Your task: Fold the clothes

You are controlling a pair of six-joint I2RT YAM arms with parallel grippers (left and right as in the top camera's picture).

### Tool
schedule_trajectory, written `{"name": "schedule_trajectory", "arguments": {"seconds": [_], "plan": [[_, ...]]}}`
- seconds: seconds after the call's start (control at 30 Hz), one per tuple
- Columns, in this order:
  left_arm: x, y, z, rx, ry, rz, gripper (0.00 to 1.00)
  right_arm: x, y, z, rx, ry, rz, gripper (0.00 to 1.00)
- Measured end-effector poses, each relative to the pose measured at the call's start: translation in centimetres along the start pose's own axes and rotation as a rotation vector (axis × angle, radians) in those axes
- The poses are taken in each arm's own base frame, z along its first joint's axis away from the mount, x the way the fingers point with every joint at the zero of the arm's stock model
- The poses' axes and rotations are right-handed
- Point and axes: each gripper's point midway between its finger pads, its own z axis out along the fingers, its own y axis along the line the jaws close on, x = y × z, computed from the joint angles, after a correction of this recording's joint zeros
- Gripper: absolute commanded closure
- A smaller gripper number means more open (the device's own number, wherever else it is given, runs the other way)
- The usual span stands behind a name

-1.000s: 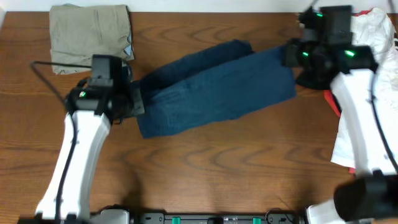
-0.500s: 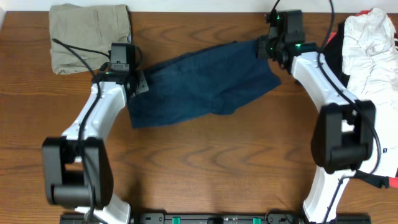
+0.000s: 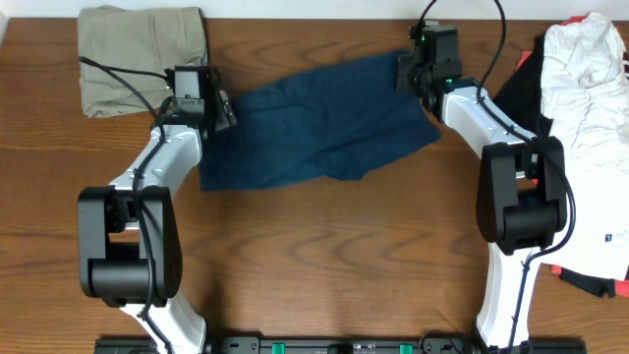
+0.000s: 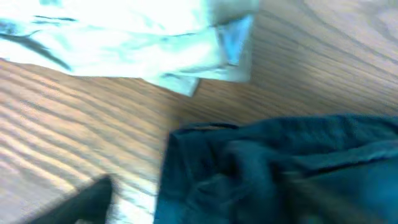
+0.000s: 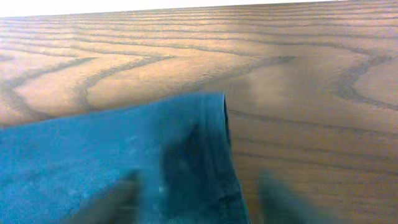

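The surface [image 3: 314, 246] carries the shorts [image 3: 314, 128] across its far middle, spread flat with some ripples. Their long axis runs from about 8 o'clock to 2 o'clock. That axis is what the coming fold probably turns on, since each arm stands at one end of it. A heap of white, black and red garments [image 3: 590, 108] lies at 3 o'clock, well apart from the shorts. A folded khaki garment [image 3: 138, 49] sits in the 10 o'clock corner, near the shorts' left end but not touching it.

The left gripper [image 3: 218, 108] is at the 9 o'clock end, the shorts running away from it toward 3 o'clock. Its own view is blurred, and whether it is parted or closed on cloth cannot be told. The right gripper [image 3: 405, 71] sits at the 1 o'clock corner. Its wrist view shows two faint finger shapes set well apart with the hem corner [image 5: 211, 124] between them, so it looks spread and holds nothing.

Both arms are about equally near. Nothing lies between either gripper and the shorts, and the khaki garment is the nearest thing to avoid.
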Motion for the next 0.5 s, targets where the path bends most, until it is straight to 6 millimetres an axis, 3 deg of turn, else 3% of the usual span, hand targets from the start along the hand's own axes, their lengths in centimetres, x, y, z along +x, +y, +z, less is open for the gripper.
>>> {"name": "schedule_trajectory", "arguments": {"seconds": [0.2, 0.43, 0.5], "plan": [[1.6, 1.2, -1.2, -0.041, 0.078, 0.003, 0.03, 2.4, -0.1, -0.2, -0.009, 0.104, 0.066, 0.01], [1.1, 3.0, -8.3, -0.054, 0.099, 0.001, 0.02, 6.3, 1.0, -1.9, -0.077, 0.294, 0.058, 0.01], [1.3, 3.3, -9.4, -0.061, 0.105, 0.003, 0.02, 7.6, 1.0, -2.3, -0.063, 0.342, 0.033, 0.01]]}}
